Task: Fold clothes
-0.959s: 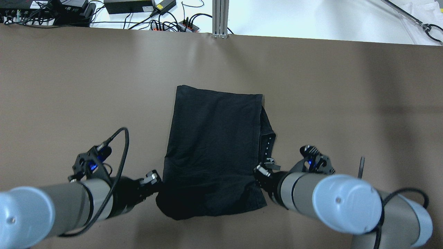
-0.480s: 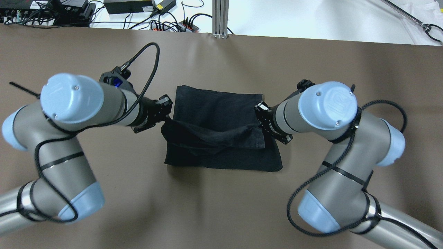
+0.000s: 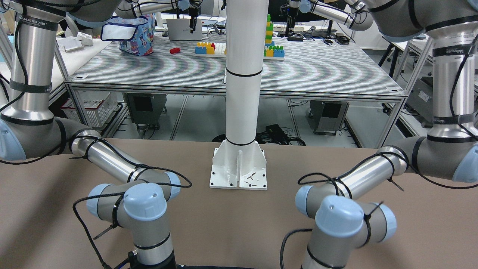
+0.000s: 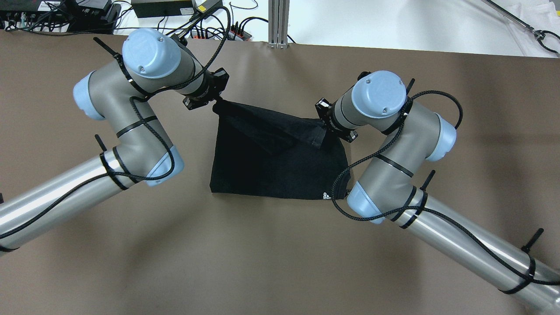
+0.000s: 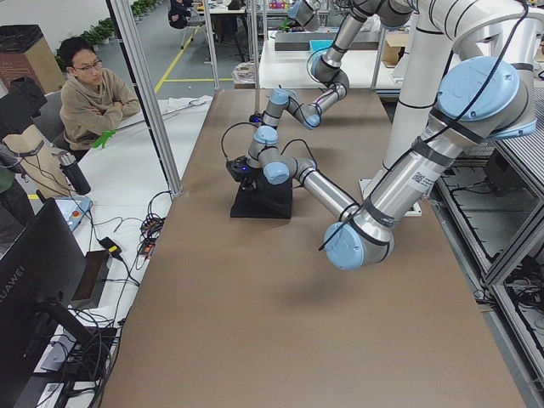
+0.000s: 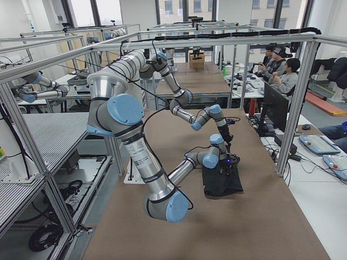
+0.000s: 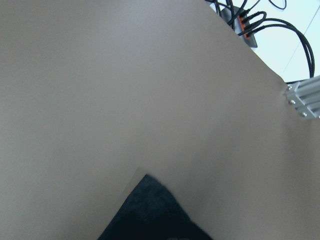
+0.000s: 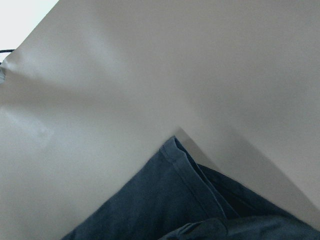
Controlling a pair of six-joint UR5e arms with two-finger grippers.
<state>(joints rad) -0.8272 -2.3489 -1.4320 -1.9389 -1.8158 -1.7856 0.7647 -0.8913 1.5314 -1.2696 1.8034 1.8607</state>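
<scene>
The black garment point(image 4: 280, 170) lies in the middle of the brown table point(image 4: 262, 262), with a small white logo at its near right corner. Its upper layer is doubled over toward the far edge and hangs taut between both grippers. My left gripper point(image 4: 215, 104) is shut on the garment's far left corner. My right gripper point(image 4: 324, 127) is shut on the far right corner. The fingers themselves are hidden by the wrists. The left wrist view shows a dark fabric corner point(image 7: 155, 215) over the table. The right wrist view shows a hemmed edge point(image 8: 165, 200).
Power supplies and cables point(image 4: 166, 8) and an aluminium post point(image 4: 278, 24) sit just beyond the table's far edge. The white pillar point(image 3: 241, 93) and its base plate point(image 3: 238, 172) stand on the robot's side. A seated person point(image 5: 89, 89) is beside the table.
Both grippers have carried the garment's near edge away from the robot to its far edge, folding it over. Both arms have stretched forward.
</scene>
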